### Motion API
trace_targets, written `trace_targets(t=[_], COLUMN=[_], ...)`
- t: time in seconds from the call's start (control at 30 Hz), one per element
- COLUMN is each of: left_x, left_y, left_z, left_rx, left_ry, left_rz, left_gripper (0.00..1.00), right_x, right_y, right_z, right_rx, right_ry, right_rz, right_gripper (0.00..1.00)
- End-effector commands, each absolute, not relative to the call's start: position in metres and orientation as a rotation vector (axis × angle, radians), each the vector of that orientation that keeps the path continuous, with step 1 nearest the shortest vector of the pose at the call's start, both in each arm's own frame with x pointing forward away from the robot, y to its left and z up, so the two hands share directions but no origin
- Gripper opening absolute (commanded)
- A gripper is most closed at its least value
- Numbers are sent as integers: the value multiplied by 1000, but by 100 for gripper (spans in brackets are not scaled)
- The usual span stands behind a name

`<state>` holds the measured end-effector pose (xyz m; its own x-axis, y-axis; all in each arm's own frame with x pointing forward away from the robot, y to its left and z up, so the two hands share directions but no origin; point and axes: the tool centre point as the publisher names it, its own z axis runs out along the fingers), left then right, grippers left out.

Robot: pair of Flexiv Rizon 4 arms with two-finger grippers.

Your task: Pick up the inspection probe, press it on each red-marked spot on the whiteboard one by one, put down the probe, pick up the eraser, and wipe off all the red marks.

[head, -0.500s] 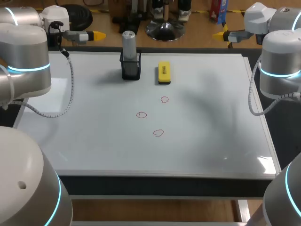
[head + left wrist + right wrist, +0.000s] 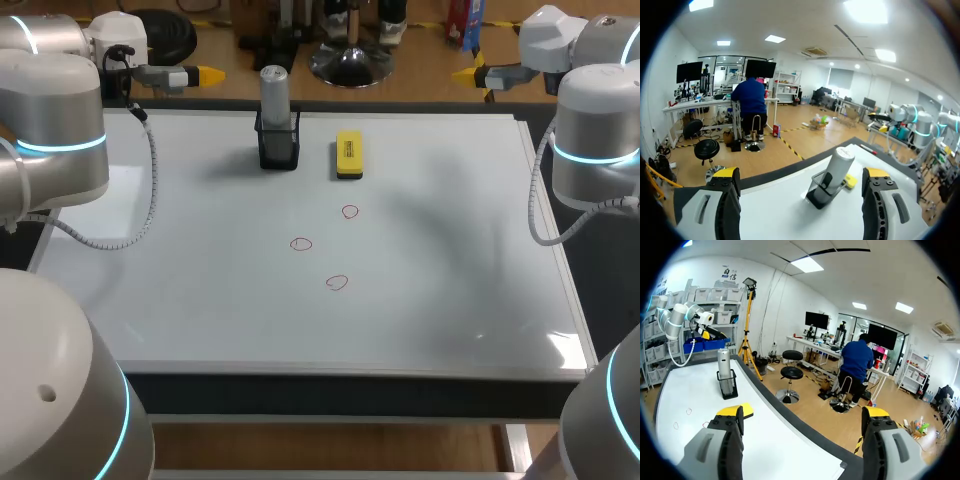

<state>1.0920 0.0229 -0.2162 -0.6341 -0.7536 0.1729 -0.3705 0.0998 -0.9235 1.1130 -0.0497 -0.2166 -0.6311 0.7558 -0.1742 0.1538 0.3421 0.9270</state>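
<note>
both claws hanging wide open, gripping nothing: left claw (image 2: 205, 74), right claw (image 2: 466, 73). probe (image 2: 274, 90) sitting upright in black holder (image 2: 278, 148), ahead of left claw, well apart. eraser (image 2: 348, 155) lying just beyond. red marks (image 2: 301, 244) unwiped. step looking like probe pickup, not begun. next: left claw advancing, straddling probe, closing.

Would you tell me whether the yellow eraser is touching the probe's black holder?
Apart: the head view shows bare whiteboard between the eraser and holder.

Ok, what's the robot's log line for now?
step: before pickup | probe: in holder | eraser: on whiteboard | red marks: three, unwiped | left gripper: open | right gripper: open
</note>
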Motion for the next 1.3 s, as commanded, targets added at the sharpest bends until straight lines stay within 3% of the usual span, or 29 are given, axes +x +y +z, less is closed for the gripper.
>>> trace_targets(t=[0.03,1.3], left_x=[1092,1128], left_y=[23,-68], left_z=[-216,-236], left_rx=[-1106,-118], left_ry=[2039,2458], left_rz=[-1547,-2077], left_gripper=[100,100], right_x=[1113,1113], right_y=[-50,-50], right_z=[-217,-217], right_rx=[792,792], right_ry=[2008,2008], right_rz=[1294,1294], right_gripper=[100,100])
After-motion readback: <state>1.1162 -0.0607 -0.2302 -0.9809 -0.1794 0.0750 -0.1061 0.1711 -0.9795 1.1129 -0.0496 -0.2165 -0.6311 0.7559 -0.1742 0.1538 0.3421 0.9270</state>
